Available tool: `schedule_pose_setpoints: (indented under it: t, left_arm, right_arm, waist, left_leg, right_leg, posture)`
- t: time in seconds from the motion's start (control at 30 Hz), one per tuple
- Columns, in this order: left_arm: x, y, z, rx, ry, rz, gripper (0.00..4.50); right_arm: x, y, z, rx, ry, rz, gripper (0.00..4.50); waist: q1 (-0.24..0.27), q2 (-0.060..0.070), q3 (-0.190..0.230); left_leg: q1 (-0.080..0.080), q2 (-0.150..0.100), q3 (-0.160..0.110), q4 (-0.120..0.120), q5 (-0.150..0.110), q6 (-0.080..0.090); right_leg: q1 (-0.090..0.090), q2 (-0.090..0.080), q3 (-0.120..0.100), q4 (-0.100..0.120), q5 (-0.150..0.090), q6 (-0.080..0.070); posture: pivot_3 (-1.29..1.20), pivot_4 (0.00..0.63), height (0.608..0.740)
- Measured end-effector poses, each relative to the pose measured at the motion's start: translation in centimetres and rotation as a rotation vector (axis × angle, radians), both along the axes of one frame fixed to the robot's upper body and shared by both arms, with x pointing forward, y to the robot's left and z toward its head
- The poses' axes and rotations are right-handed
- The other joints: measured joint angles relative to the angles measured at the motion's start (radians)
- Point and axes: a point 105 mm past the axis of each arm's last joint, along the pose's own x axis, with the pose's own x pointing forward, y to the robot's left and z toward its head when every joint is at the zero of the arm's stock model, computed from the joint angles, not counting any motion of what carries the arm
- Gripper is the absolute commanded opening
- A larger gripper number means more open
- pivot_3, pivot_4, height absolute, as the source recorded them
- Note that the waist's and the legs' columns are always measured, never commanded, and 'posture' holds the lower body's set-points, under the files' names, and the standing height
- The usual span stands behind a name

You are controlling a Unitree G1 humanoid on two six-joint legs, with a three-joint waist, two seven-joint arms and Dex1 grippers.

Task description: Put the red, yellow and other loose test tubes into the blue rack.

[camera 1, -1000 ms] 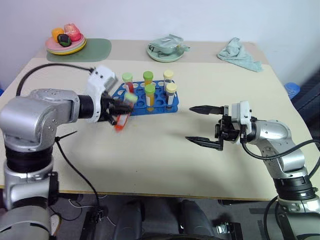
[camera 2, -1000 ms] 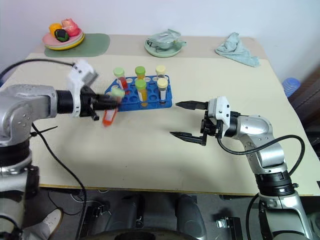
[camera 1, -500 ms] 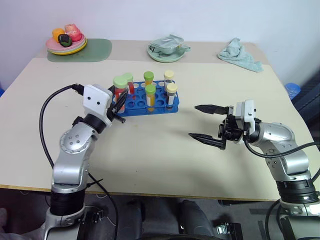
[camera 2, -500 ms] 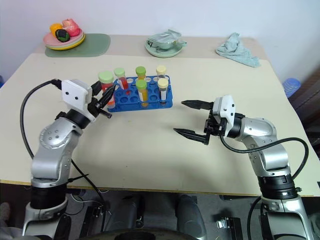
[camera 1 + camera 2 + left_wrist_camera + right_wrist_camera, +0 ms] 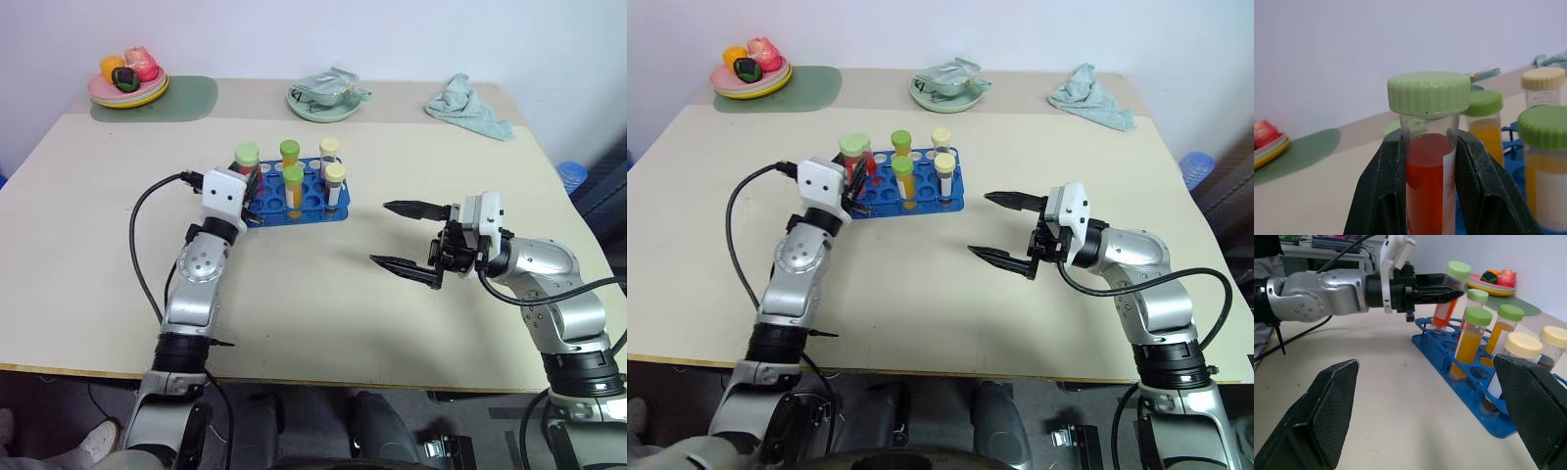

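Observation:
My left gripper (image 5: 1430, 161) is shut on a red test tube (image 5: 247, 157) with a green cap. It holds the tube nearly upright over the left end of the blue rack (image 5: 312, 208). The tube's lower end (image 5: 1442, 316) sits right at the rack's end holes; I cannot tell whether it is inside one. Another green-capped red tube (image 5: 1476, 297), two yellow-orange tubes (image 5: 294, 181) and two cream-capped tubes (image 5: 336, 178) stand in the rack. My right gripper (image 5: 382, 233) hangs open and empty to the right of the rack, pointing toward it.
A plate of toy food (image 5: 127, 83) on a green mat (image 5: 171, 100) sits at the back left. A pale green bowl (image 5: 328, 98) is at the back centre and a teal cloth (image 5: 468, 106) at the back right. Bare tabletop lies in front of the rack.
My left arm swung the red tube from a tilted pose in front of the rack's left end to nearly upright over that end. The right gripper stayed put.

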Motion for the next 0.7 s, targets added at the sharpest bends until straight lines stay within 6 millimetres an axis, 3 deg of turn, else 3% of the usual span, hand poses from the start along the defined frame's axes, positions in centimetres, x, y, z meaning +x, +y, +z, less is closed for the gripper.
schedule_pose_setpoints:
  t: [0.23, 0.7]
  left_arm:
    - [-0.2, -2.0, -0.2, 0.015, -0.013, -0.073, 0.8]
    - [-1.6, -0.2, -0.9, 0.009, -0.002, -0.058, 0.8]
  right_arm:
    - [-0.2, 0.1, 0.2, -0.002, -0.014, -0.002, 4.5]
    - [-0.4, -0.1, 0.1, 0.0, -0.011, -0.02, 4.5]
  waist:
    - [0.001, 0.0, 0.0]
    - [-0.002, 0.002, -0.001]
  left_leg:
    - [0.0, 0.0, 0.0, 0.0, 0.0, 0.0]
    - [0.001, 0.0, 0.0, 0.0, 0.0, 0.0]
  right_leg:
    - [0.0, 0.0, 0.0, 0.0, 0.0, 0.0]
    - [0.001, 0.0, 0.0, 0.0, 0.0, 0.0]
  posture:
    - [0.0, 0.15, 0.74]
    - [0.0, 0.15, 0.74]
